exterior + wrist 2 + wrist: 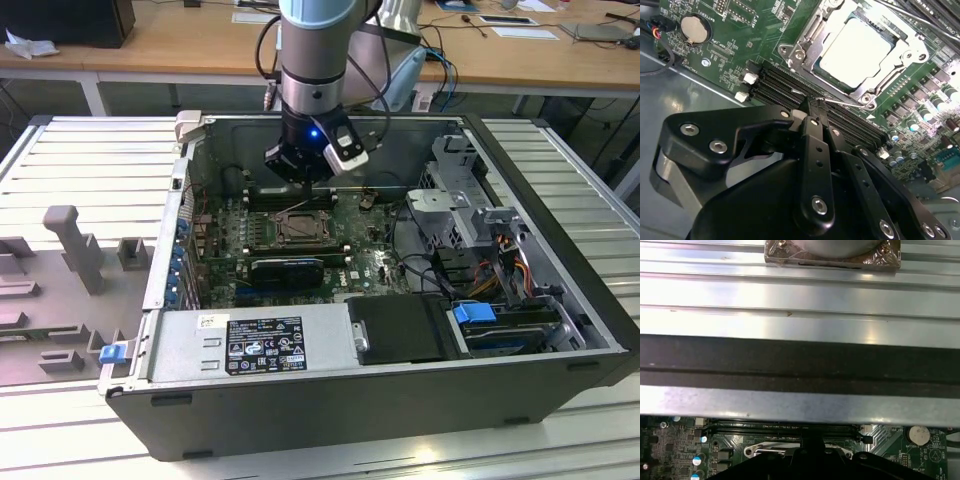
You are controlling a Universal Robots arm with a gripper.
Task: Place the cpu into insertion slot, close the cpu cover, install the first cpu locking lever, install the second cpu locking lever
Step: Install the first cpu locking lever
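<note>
The cpu [855, 47] lies flat in the insertion slot [300, 228], silvery top up. The cpu cover [826, 30] is down around it, framing the chip through its square window. A thin metal locking lever [845, 103] runs along the socket's edge beside the black memory slots [785, 87]. My gripper [812, 107] has its black fingers shut together, with the tips right at the free end of that lever. I cannot tell whether they touch it. In the exterior view the gripper [305, 178] hangs inside the open computer case, just behind the socket.
The case walls [190, 160] close in the board. A drive cage with cables [470, 210] stands on the exterior view's right, and the power supply [250, 345] lies in front. A coin battery [694, 29] sits on the board. A grey fixture [75, 245] stands outside the case.
</note>
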